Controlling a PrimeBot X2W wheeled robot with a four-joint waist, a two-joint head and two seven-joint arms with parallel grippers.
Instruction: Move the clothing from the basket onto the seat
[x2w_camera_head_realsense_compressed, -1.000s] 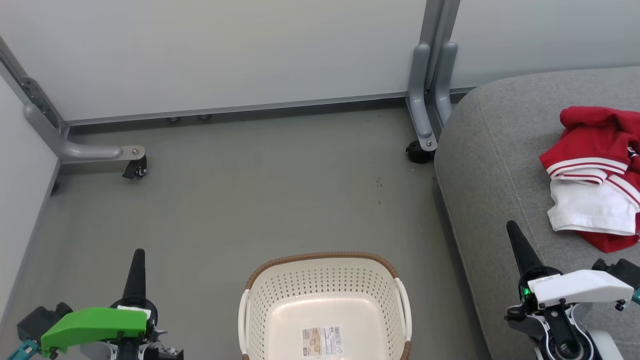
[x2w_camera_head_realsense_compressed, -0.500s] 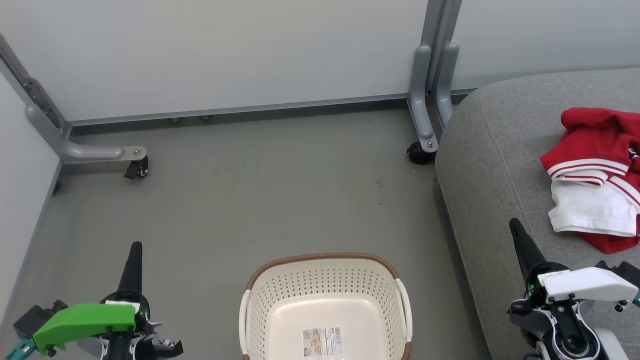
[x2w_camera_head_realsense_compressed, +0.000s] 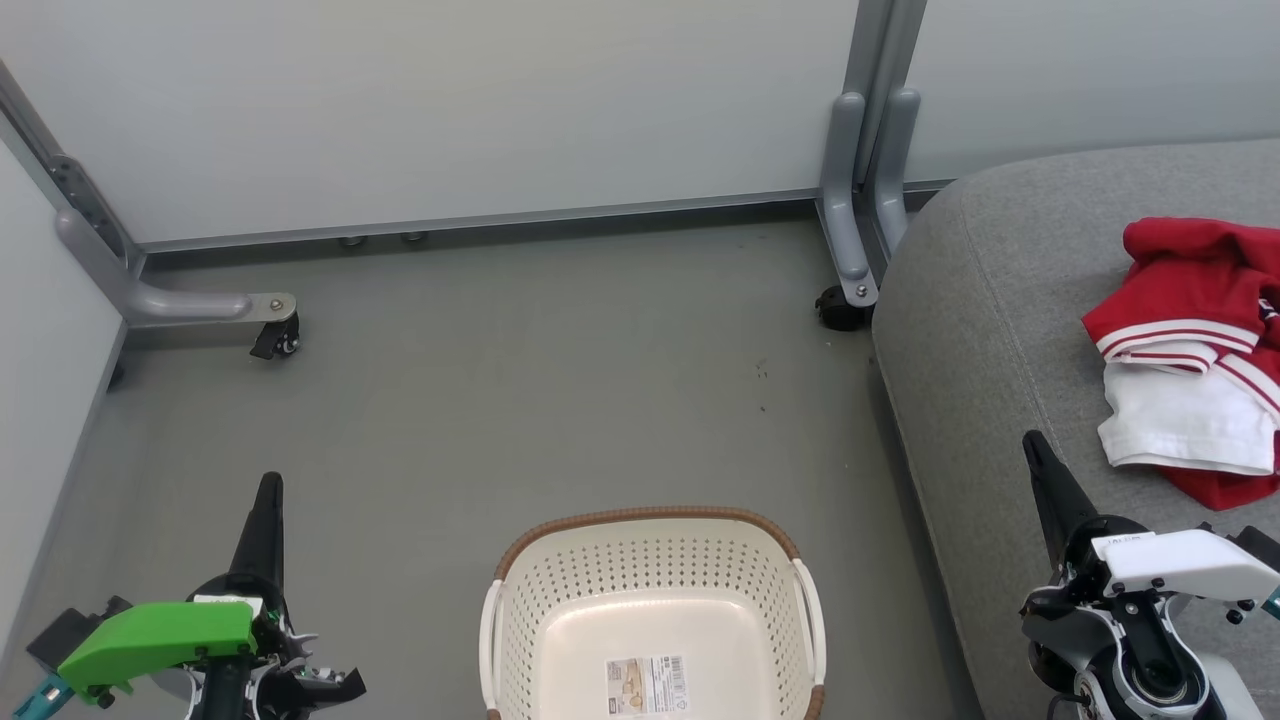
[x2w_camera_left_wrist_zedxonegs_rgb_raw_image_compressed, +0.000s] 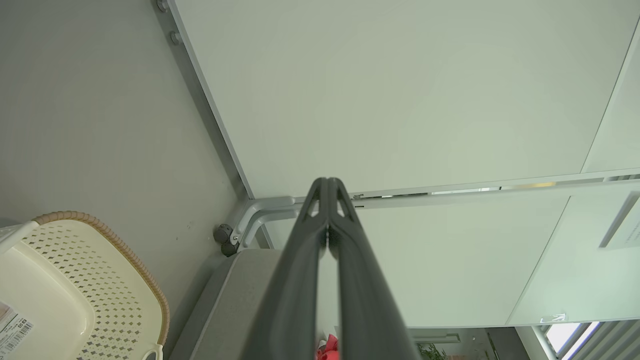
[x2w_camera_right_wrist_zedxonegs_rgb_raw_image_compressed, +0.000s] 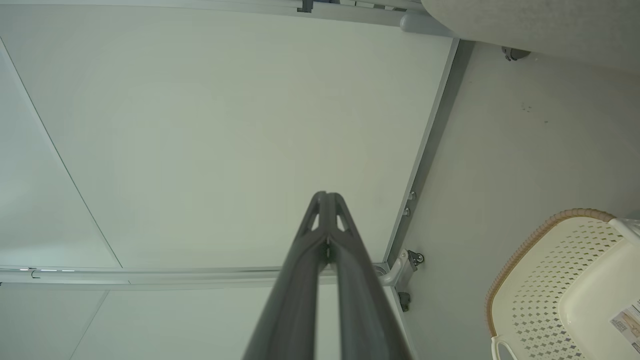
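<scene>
Obs: basket (x2w_camera_head_realsense_compressed: 645, 514) on floor (x2w_camera_head_realsense_compressed: 500, 400), centre front, empty bar its label (x2w_camera_head_realsense_compressed: 646, 684). Clothing (x2w_camera_head_realsense_compressed: 1190, 350) heaped on seat (x2w_camera_head_realsense_compressed: 990, 330), R side. L gripper (x2w_camera_head_realsense_compressed: 268, 488) & R gripper (x2w_camera_head_realsense_compressed: 1032, 446) both pressed together, holding nothing. Looks done: park both low, keep R gripper off pile, don't nudge basket.
</scene>
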